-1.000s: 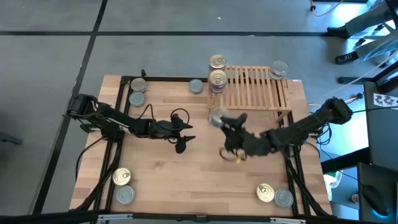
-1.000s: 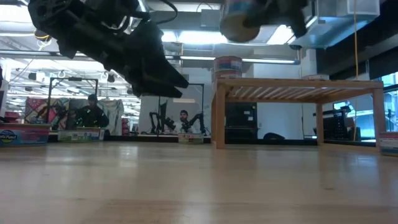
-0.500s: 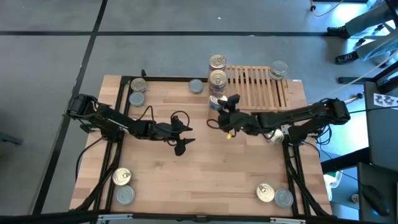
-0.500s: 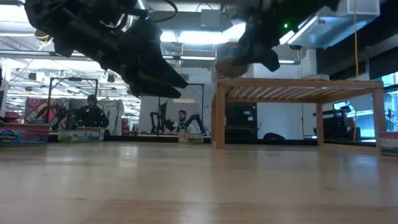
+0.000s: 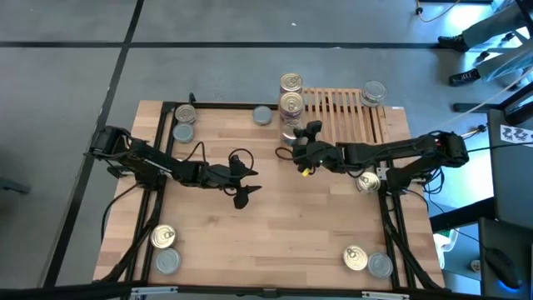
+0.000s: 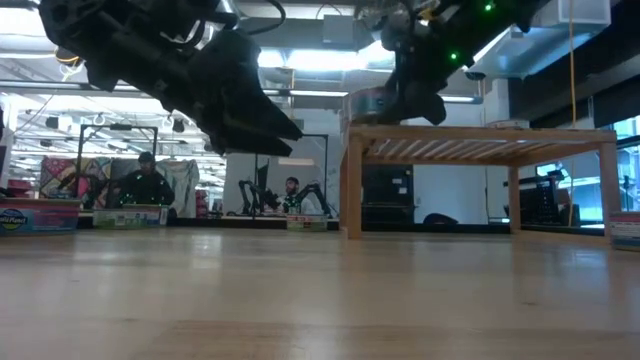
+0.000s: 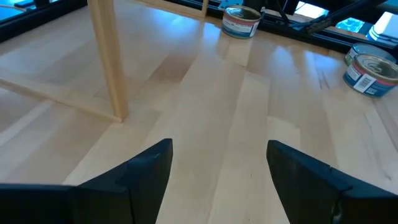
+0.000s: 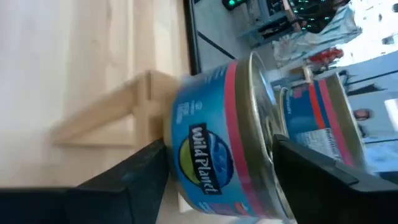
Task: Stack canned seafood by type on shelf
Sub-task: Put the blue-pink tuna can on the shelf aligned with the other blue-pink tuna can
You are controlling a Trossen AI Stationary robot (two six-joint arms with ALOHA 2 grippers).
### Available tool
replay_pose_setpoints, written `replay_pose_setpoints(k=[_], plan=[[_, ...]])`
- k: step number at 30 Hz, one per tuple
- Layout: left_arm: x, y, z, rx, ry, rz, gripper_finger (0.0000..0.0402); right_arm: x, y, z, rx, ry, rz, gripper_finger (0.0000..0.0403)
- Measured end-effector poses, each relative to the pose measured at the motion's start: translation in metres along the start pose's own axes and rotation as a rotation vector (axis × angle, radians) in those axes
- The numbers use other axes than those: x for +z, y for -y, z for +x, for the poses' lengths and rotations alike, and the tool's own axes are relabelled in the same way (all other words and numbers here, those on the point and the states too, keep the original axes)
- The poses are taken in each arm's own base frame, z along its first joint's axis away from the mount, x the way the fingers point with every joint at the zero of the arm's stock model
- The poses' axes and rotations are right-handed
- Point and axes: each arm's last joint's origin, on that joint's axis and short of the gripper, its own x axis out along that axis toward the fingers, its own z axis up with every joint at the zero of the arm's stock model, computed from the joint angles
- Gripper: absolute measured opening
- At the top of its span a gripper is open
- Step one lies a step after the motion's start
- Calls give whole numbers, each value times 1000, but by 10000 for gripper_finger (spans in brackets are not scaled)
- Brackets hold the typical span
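Wooden tabletop (image 5: 250, 242), grey floor beyond. Flanking a blue-labelled can (image 8: 214, 152) at the shelf (image 5: 346, 121) corner, upper centre: right gripper (image 5: 301, 147), fingers spread, grip on it not discernible. Hovering centre-left: left gripper (image 5: 242, 186), fingers apart, holding nothing.

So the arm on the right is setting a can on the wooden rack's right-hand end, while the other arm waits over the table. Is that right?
Not quite: the right gripper has its can at the shelf's left-hand end, beside the stacked cans, as the high view shows. The left gripper does wait over the table.
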Motion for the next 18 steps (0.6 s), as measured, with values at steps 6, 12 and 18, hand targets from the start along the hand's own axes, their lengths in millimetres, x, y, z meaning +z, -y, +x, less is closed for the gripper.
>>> replay_pose_setpoints(k=[6, 12, 18], plan=[[0, 1, 0, -3, 0, 11, 259, -1, -1, -1, 16, -2, 102, 278], [0, 1, 0, -3, 0, 11, 259, -3, 0, -1, -37, -43, 239, 279], [0, 1, 0, -3, 0, 11, 260, -2, -1, 0, -36, -37, 276, 280]])
